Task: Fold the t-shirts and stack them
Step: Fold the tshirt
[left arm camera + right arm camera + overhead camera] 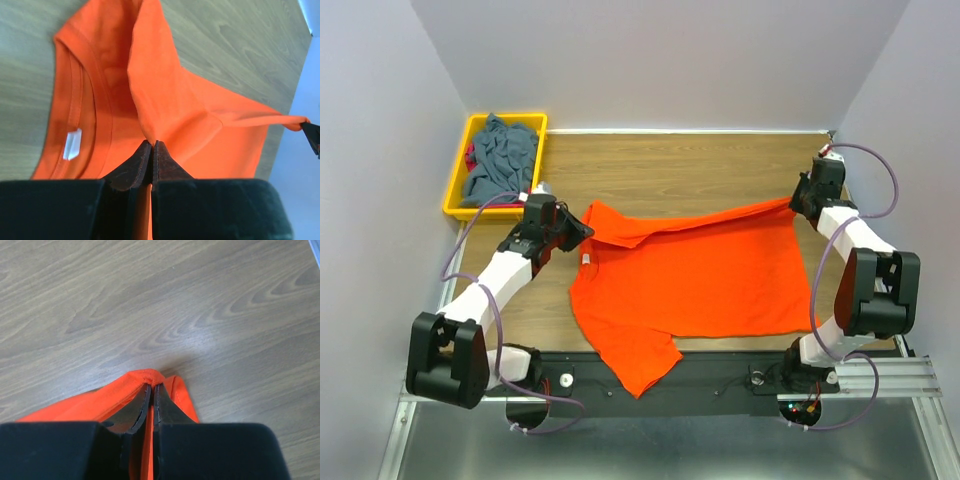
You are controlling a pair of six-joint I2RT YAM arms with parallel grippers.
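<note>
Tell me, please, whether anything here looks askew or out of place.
The bright orange cloth t-shirt lies askew: one sleeve hangs past the near edge of the wooden table onto the black rail. The slate grey-blue cloth shirt is crumpled in the yellow plastic bin.

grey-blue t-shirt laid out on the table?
No, the grey-blue t-shirt lies crumpled inside the yellow bin.
</note>
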